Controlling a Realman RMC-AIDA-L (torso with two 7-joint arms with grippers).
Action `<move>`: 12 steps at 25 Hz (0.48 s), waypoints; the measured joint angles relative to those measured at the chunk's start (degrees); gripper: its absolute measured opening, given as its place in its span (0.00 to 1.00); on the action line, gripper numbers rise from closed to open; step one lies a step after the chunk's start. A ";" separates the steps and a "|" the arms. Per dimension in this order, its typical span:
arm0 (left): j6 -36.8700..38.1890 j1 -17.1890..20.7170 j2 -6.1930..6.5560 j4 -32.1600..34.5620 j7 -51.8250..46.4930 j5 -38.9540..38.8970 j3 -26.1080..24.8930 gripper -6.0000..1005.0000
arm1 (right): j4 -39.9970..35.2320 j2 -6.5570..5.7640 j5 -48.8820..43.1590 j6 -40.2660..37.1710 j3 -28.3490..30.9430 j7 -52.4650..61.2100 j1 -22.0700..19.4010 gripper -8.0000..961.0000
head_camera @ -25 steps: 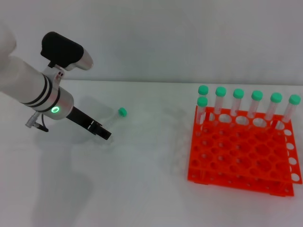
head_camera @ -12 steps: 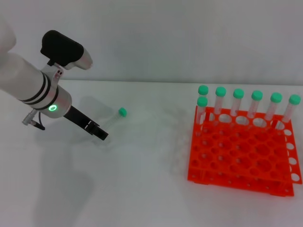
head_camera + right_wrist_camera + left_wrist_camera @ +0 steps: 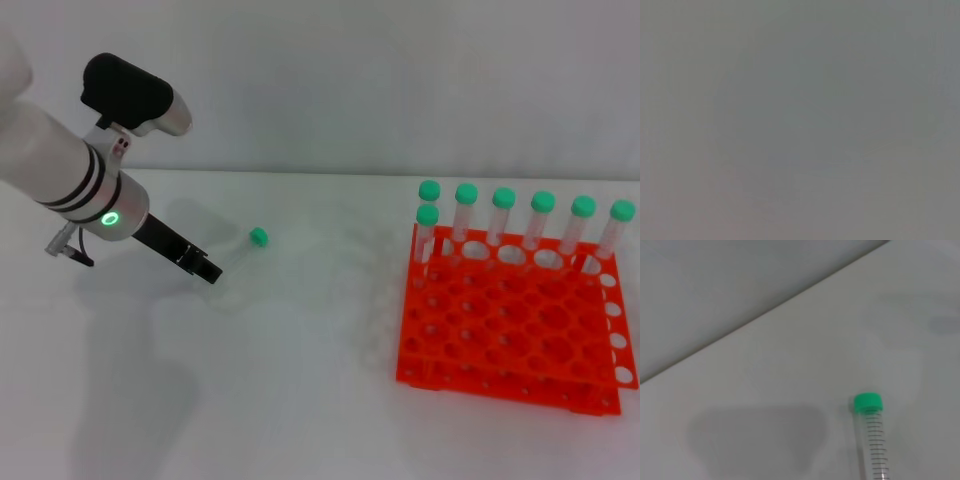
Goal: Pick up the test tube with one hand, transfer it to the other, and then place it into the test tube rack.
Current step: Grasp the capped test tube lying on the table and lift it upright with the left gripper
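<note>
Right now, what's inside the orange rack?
The test tube rack holds seven green-capped tubes upright along its far edge; other holes look empty. Their lower ends are hidden by the tiers. The test tube lies outside, on the table.

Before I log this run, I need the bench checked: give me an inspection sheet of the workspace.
Surface: white table, bare around the work.
Test tube: test tube lies flat on the table, green cap away from the gripper, not held.
Rack: test tube rack stands at the right, seven capped tubes upright along its back.
Clutter: nothing seen.
Grippers: left gripper low beside the tube's clear end; right not in view.
Cables: short black cable hangs under the left arm's wrist.
Surroundings: plain grey wall.
</note>
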 joint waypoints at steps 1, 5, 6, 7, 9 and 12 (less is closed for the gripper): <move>-0.20 0.00 -0.16 -0.01 0.08 0.16 0.00 0.80 | 0.00 0.00 0.00 0.00 -0.02 0.07 0.00 0.88; -0.92 -0.05 -1.15 -0.01 0.22 1.02 0.00 0.67 | 0.02 -0.03 0.00 0.00 -0.07 0.64 0.00 0.87; -1.07 -0.15 -1.28 -0.04 0.22 1.04 0.00 0.64 | 0.03 -0.05 0.00 0.00 -0.08 0.66 -0.01 0.87; -1.23 -0.20 -1.38 -0.05 0.22 1.08 0.00 0.61 | 0.02 -0.04 0.00 0.00 -0.08 0.67 -0.04 0.87; -1.44 -0.27 -1.45 -0.11 0.19 1.16 0.00 0.52 | 0.02 0.00 -0.02 0.00 -0.08 0.69 -0.07 0.87; -1.71 -0.25 -1.47 -0.11 0.21 1.24 0.00 0.40 | 0.09 0.01 -0.08 0.00 -0.08 0.71 -0.03 0.87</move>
